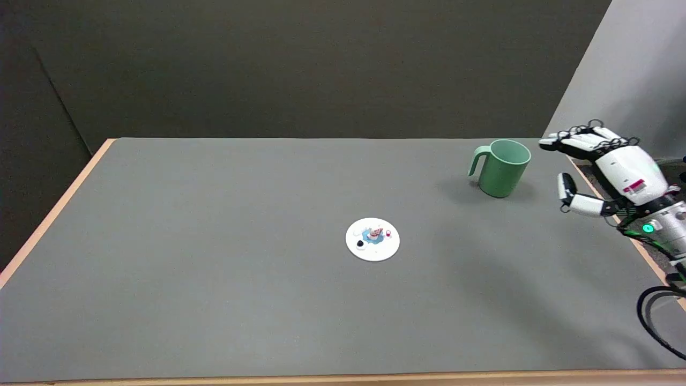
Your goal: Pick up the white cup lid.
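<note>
Hand [605, 169] hangs empty, fingers spread, at the worktop's [214, 300] right edge; lid [372, 239] mid-worktop is flat, so pinch its rim.

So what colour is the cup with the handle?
The cup is light green, seen plainly in the head view.

The white cup lid [372, 239] lies flat near the middle of the grey table [214, 268], a small colourful figure on top. A green mug [502, 167] stands upright toward the far right corner. The right hand [600, 169] hovers over the right edge, fingers spread, holding nothing
</note>
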